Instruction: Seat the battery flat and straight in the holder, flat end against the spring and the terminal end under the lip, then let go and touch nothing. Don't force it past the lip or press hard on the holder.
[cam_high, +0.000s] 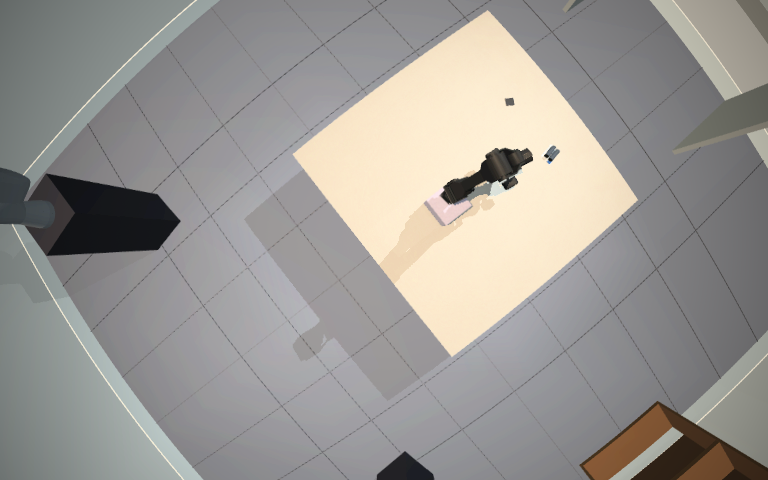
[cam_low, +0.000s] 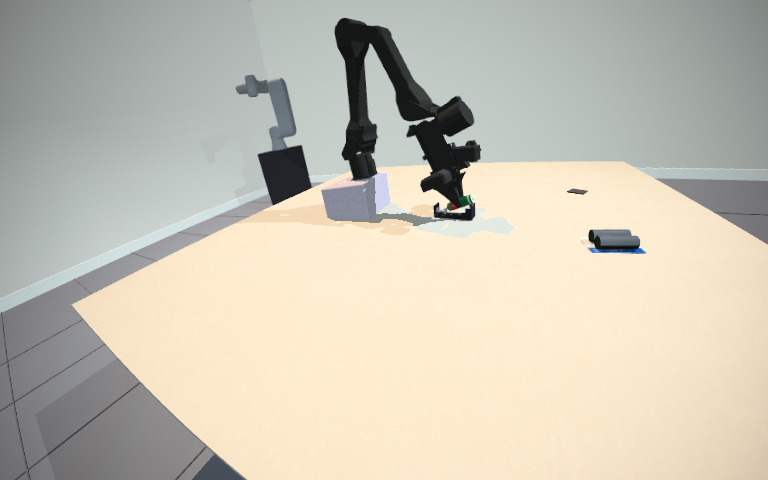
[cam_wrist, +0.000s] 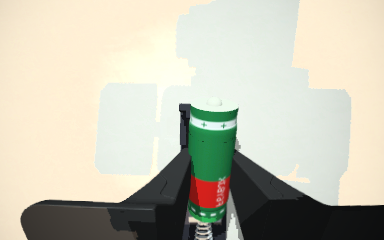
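The green and red battery (cam_low: 467, 200) (cam_wrist: 212, 150) is held between the fingers of my gripper (cam_low: 457, 202) (cam_wrist: 208, 155), which is shut on it. The black holder (cam_low: 454, 215) (cam_wrist: 184, 127) stands on the table right under it. In the exterior view the battery is tilted: its terminal end is raised near the top of the holder's right end wall, and its flat end is lower, inside the left part. In the wrist view the flat end is close to the spring (cam_wrist: 203, 231); contact cannot be told. The lip is hidden behind the battery there.
A block (cam_high: 453, 212) (cam_low: 347, 201) carries the arm's base on the table (cam_high: 487, 271) (cam_low: 396, 316). Two dark cylinders (cam_high: 551, 153) (cam_low: 617, 242) lie side by side on a blue-edged piece. A small dark flat square (cam_high: 509, 101) (cam_low: 577, 191) lies farther off.
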